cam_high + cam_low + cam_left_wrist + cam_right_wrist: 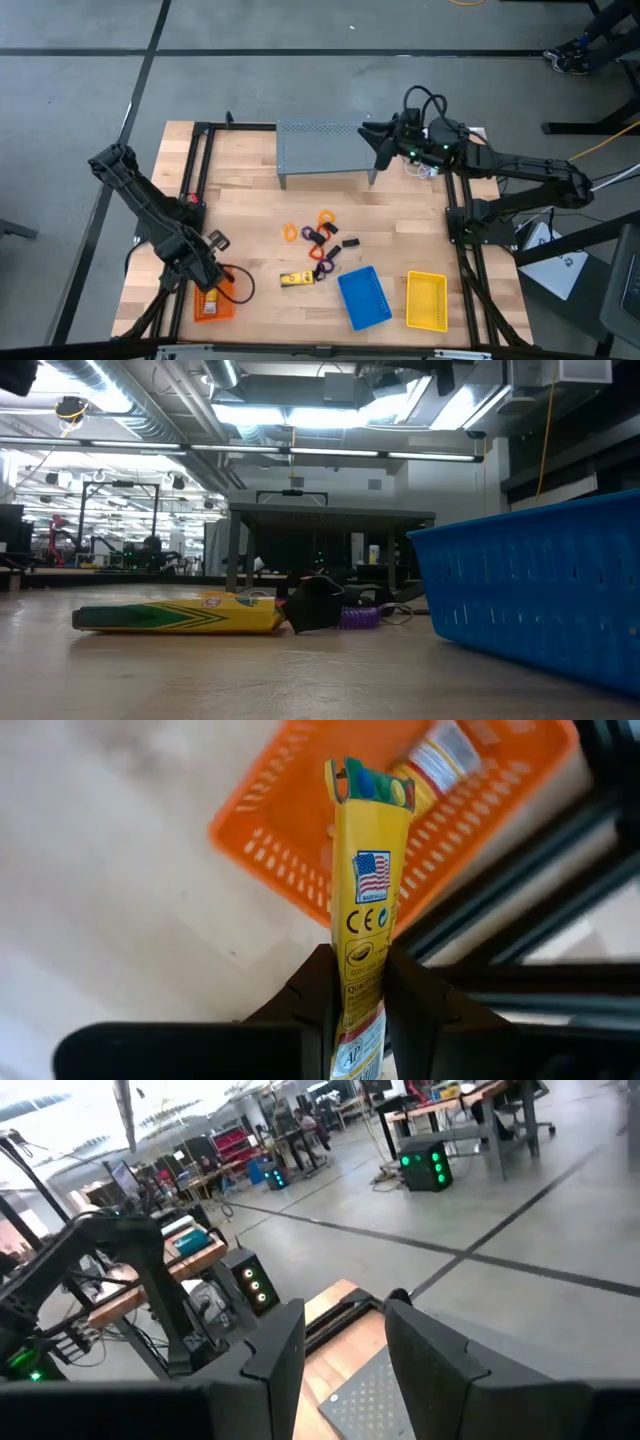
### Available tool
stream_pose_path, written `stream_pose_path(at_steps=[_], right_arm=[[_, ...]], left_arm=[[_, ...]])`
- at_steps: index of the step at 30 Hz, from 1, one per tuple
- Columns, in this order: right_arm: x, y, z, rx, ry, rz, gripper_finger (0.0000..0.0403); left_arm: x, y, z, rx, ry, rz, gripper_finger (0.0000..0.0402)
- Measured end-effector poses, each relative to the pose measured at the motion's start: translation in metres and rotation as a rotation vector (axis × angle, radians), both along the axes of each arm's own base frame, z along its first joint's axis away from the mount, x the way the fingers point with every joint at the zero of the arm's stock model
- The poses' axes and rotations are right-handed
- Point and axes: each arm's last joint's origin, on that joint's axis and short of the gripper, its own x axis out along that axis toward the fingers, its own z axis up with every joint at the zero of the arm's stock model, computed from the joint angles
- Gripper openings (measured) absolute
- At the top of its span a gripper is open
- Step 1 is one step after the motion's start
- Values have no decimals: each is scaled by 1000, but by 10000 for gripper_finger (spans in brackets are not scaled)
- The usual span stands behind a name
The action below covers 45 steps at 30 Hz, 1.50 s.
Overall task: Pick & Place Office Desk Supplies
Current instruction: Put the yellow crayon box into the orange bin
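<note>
My left gripper [212,283] is at the table's near left corner, above the orange basket [213,304], shut on a yellow-orange packet [368,890]. Another packet [445,755] lies inside that basket [300,850]. A third yellow packet [297,279] lies flat mid-table, also seen in the low view [180,615]. Black clips [350,243], orange loops [326,217] and purple loops [322,270] are scattered around it. My right gripper [380,152] hovers open over the grey shelf [320,148] at the far side, touching nothing. My left gripper pinches the yellow packet between its two fingers at the packet's upper end. The fingers [415,1005] point down from above, lying along the packet. The packet is lifted clear and sticks out past the fingertips, its open end with coloured tips [372,782] over the orange basket.
A blue basket [363,297] and a yellow basket [426,300] stand at the near edge, right of centre; the blue basket [540,590] fills the low view's right. Black frame rails [195,180] run along both table sides. Bare wood lies between the shelf and the scattered items.
</note>
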Motion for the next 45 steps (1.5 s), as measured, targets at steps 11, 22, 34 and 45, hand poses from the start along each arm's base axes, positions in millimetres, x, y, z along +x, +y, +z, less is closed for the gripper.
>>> stream_pose_path(at_steps=[11, 22, 34, 45], right_arm=[[28, -4, -23, 65, 52, -6, 143], [37, -5, -30, 85, 56, -8, 143], [37, -5, -30, 104, 47, -10, 143], [37, -5, -30, 90, 53, -8, 143]], left_arm=[[3, -9, -22, -108, -105, -356, 54], [12, -9, -53, -147, -195, -481, 54], [29, -19, -68, -151, -254, -409, 97], [26, -17, -65, -134, -168, -205, 147]])
